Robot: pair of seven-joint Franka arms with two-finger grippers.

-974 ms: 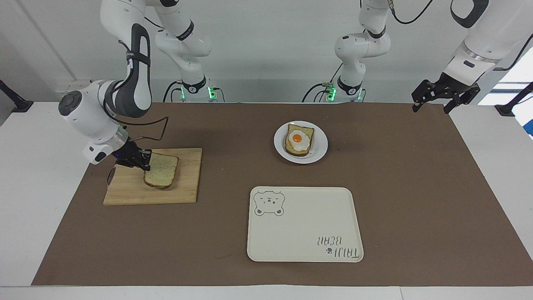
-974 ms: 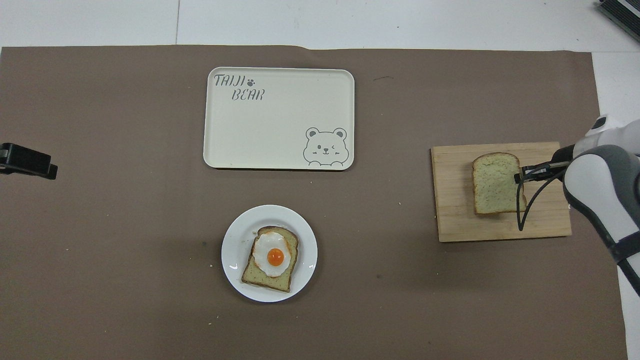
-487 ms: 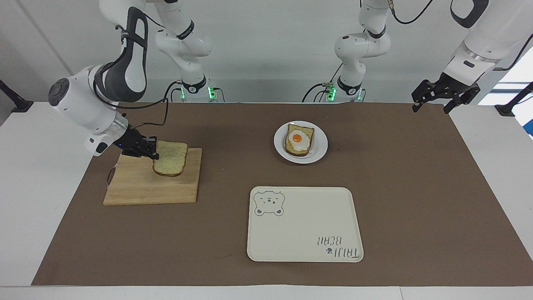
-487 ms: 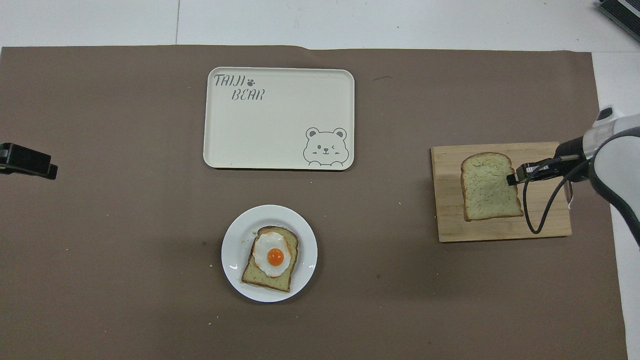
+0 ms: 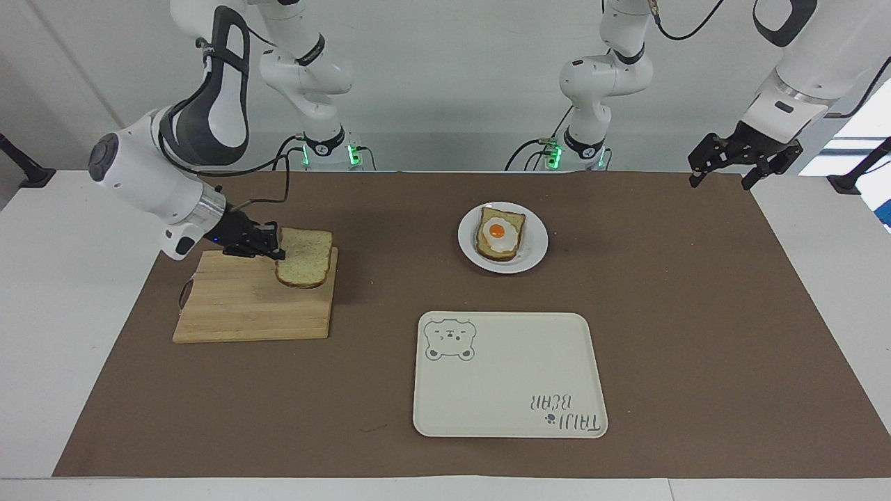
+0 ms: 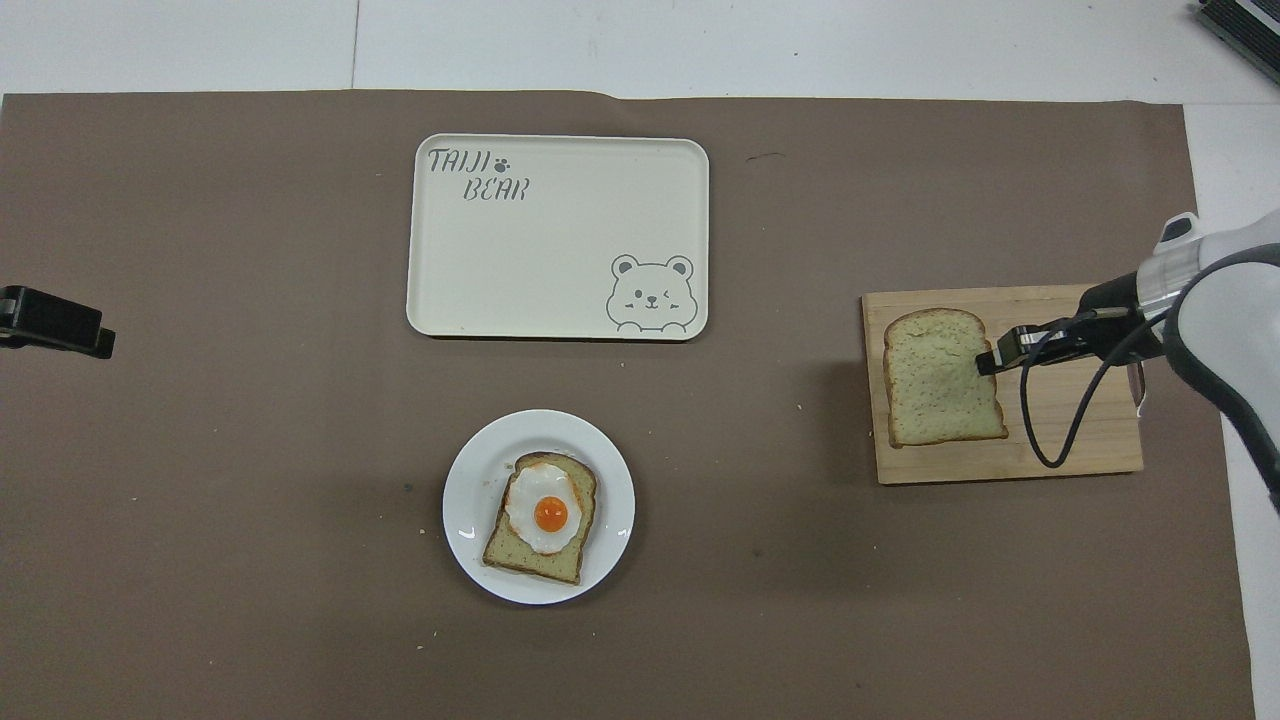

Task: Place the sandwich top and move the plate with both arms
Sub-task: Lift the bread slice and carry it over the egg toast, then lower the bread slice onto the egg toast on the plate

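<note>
The fried-egg slice [image 5: 499,234] lies centred on the plate [image 5: 534,256], ready for a lid. Over the wooden cutting board [image 5: 237,309], toward the right arm's end of the table [image 5: 696,313], the right claw [image 5: 278,251] is clenched on one edge of the sandwich top [image 5: 304,257], held flat and raised for carrying. The left claw [image 5: 743,161] waits released over its own end. Farthest out sits the bear tray [image 5: 501,390].

The right gripper [image 5: 277,252] covers one edge of the sandwich top [image 5: 304,257], and the slice hides part of the wooden board [image 5: 237,306] below it. In the overhead view the left gripper [image 6: 60,325] is cut off at the frame edge — only a black tip shows (its arm is out of view), and the right arm runs off the edge too — the fried egg [image 6: 545,512] hides much of its bread
</note>
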